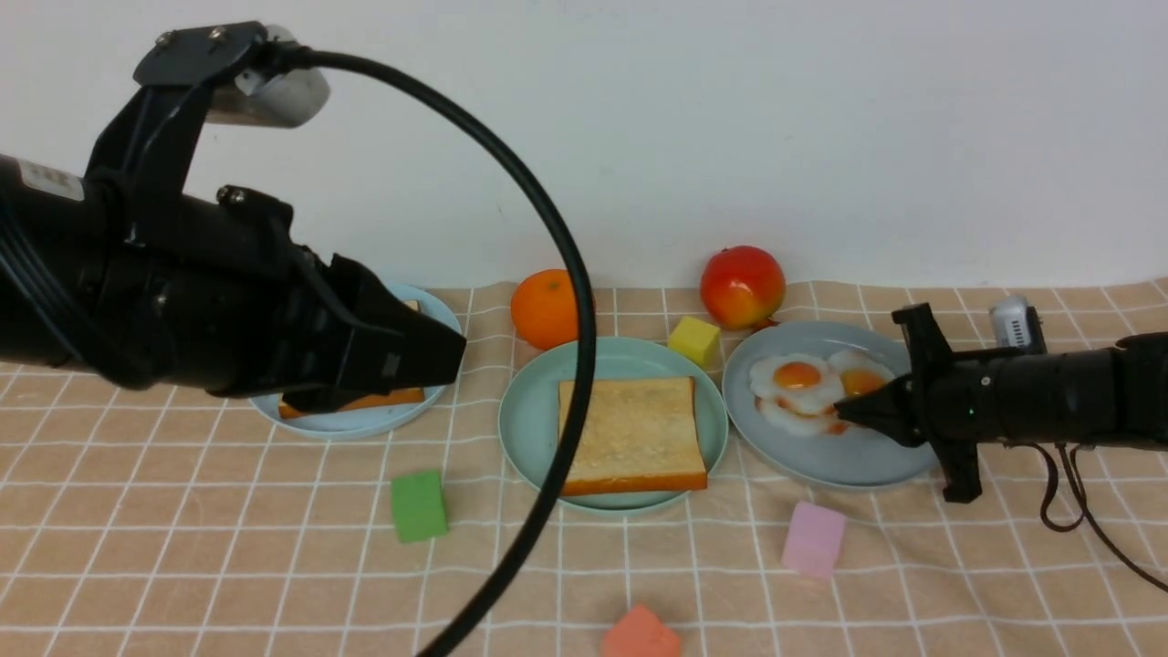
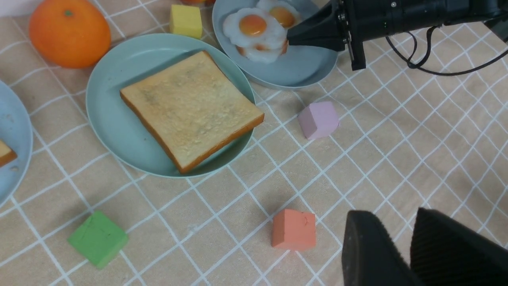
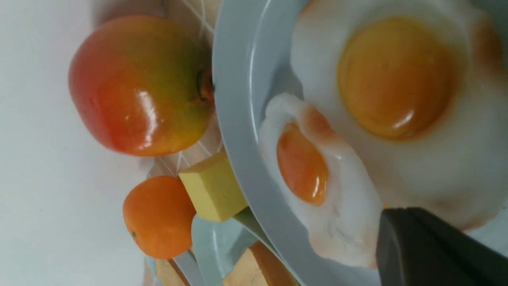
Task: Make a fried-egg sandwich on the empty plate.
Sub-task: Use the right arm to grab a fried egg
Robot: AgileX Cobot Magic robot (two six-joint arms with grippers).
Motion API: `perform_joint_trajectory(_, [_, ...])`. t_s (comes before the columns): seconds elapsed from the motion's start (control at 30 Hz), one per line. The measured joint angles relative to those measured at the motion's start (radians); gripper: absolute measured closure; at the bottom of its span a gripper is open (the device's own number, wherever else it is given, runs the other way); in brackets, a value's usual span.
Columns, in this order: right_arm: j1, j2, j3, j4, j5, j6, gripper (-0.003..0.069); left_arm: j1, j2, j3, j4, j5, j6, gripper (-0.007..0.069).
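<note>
Checked tan cloth covers the counter (image 1: 228, 566), with a plain white wall behind.

At the far left, the left arm (image 1: 182, 310) reaches over the pale blue plate (image 1: 347, 422). The second toast slice (image 1: 365, 401) lies on that plate, and only its orange crust shows under the arm. In the left wrist view the left jaws stand a little apart, with cloth visible through the narrow gap and nothing held between them.

In the middle sits the mint-green plate (image 1: 529, 420). The first toast slice (image 1: 631, 433) lies flat on it, face up and bare, so the sandwich has a base but no filling yet.

Just to the right, with rims nearly meeting, is the grey-blue plate (image 1: 821, 465) holding the eggs. The fried egg (image 1: 798, 376) is on the side nearer the mint-green plate, and a second egg (image 1: 858, 379) touches it on the far side.

The right arm (image 1: 1031, 397) comes in low and roughly level from the right. The tips of the right jaws are closed tight at the near edge of the fried egg's white. In the right wrist view one dark finger (image 3: 436, 246) covers that edge, so the thin rim looks pinched, though the underside of the grip is hidden.

The egg lies to the right of its target, and the right arm is clearly the nearer one. The coming move probably needs a lift, then a carry to the left over both rims onto the bare toast. The neighbouring egg could be dragged along.
</note>
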State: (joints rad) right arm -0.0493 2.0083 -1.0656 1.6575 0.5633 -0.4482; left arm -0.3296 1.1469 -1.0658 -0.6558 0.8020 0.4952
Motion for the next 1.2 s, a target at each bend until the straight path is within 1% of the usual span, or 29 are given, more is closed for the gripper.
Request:
perform_joint_trajectory(0.27, [0.000,-0.105,0.003,-0.006,-0.001,-0.100,0.0671,0.000,0.000,0.000,0.001,0.001,0.000,0.0425])
perform_joint_trajectory(0.33, [0.000,-0.124,0.003,-0.033,0.000,-0.124,0.0665,0.000,0.000,0.000,0.003,0.001,0.000,0.0418])
perform_joint_trajectory(0.47, [0.010,-0.128,0.003,-0.091,0.000,-0.118,0.0634,0.000,0.000,0.000,0.003,0.001,0.000,0.0414])
perform_joint_trajectory(0.53, [0.032,-0.128,0.003,-0.129,-0.005,-0.063,0.0569,0.000,0.000,0.000,0.003,0.001,0.000,0.0412])
perform_joint_trajectory(0.63, [0.065,-0.128,0.003,-0.136,-0.044,0.006,0.0469,0.000,0.000,0.000,0.003,0.001,0.000,0.0411])
perform_joint_trajectory(0.67, [0.077,-0.128,0.003,-0.135,-0.072,0.018,0.0409,0.000,0.000,0.000,0.003,0.001,0.000,0.0410])
perform_joint_trajectory(0.7, [0.085,-0.128,0.003,-0.130,-0.094,0.025,0.0367,0.000,0.000,0.000,0.003,0.001,0.000,0.0410])
perform_joint_trajectory(0.73, [0.087,-0.128,0.003,-0.127,-0.098,0.027,0.0359,0.000,0.000,0.000,0.003,0.001,0.000,0.0410])
perform_joint_trajectory(0.77, [0.090,-0.128,0.003,-0.112,-0.125,0.032,0.0301,0.000,0.000,0.000,0.003,0.002,0.000,0.0410])
perform_joint_trajectory(0.87, [0.091,-0.123,0.003,-0.061,-0.153,0.033,0.0233,0.000,0.000,0.000,0.003,0.004,0.000,0.0407])
perform_joint_trajectory(0.93, [0.091,-0.116,0.003,-0.034,-0.156,0.033,0.0219,0.000,0.000,0.000,0.004,0.005,0.000,0.0407])
perform_joint_trajectory(1.07, [0.091,-0.099,0.003,-0.002,-0.154,0.033,0.0219,0.000,0.000,0.000,0.004,0.009,0.000,0.0407])
perform_joint_trajectory(1.2, [0.091,-0.075,0.004,0.032,-0.154,0.033,0.0253,0.000,0.000,0.000,0.004,0.009,0.000,0.0405])
